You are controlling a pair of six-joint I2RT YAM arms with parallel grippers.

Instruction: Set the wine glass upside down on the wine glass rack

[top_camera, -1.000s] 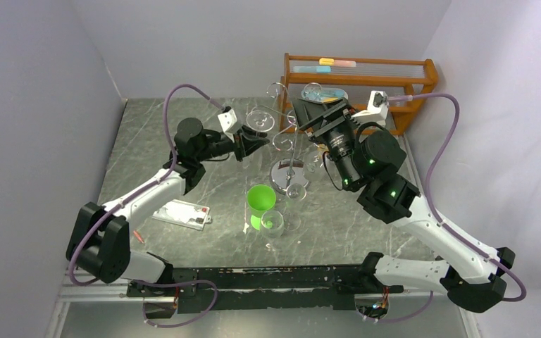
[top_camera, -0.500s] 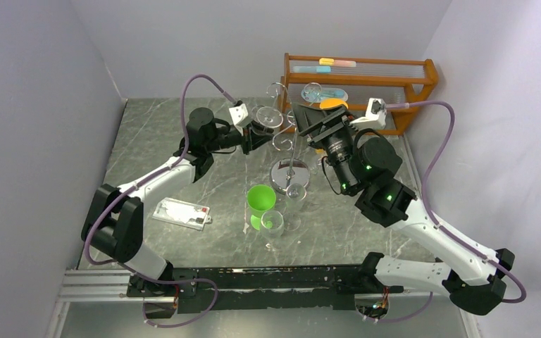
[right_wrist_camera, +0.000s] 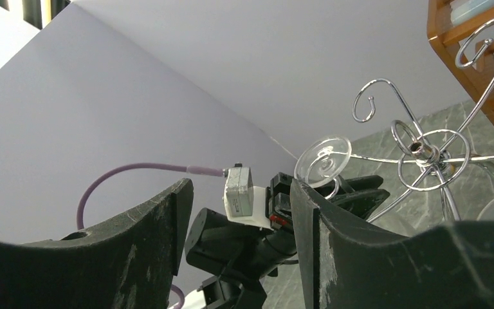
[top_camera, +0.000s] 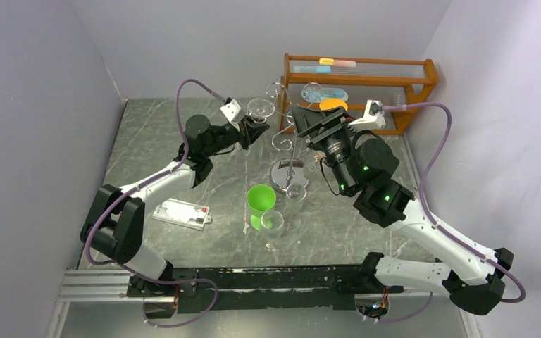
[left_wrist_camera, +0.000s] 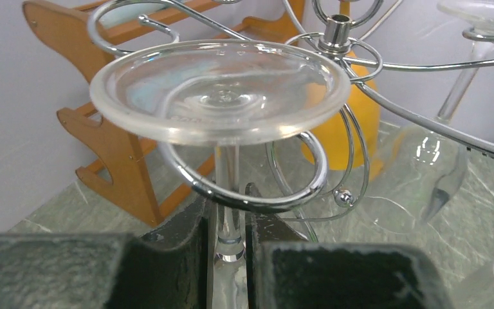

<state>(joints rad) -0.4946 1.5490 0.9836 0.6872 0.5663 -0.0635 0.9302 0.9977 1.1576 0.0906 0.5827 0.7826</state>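
Note:
My left gripper (top_camera: 253, 129) is shut on the stem of a clear wine glass (top_camera: 259, 107), held upside down with its round foot on top. In the left wrist view the stem (left_wrist_camera: 228, 193) stands between my fingers (left_wrist_camera: 186, 251), and a curled arm of the chrome wine glass rack (left_wrist_camera: 334, 29) loops around it just under the foot (left_wrist_camera: 219, 90). The rack (top_camera: 292, 141) stands mid-table on a shiny disc base (top_camera: 287, 172). My right gripper (top_camera: 317, 120) is open and empty, raised beside the rack; in its wrist view (right_wrist_camera: 241, 212) it faces the left gripper and the glass (right_wrist_camera: 323, 161).
Another glass (left_wrist_camera: 437, 148) hangs upside down on the rack's right side. A green cup (top_camera: 260, 199) and an upright wine glass (top_camera: 272, 224) stand in front of the base. A brown wooden shelf rack (top_camera: 366, 77) is at the back right. A flat packet (top_camera: 181, 214) lies front left.
My left gripper has carried the glass toward the back, into the rack's curled arm. My right arm has shifted slightly down.

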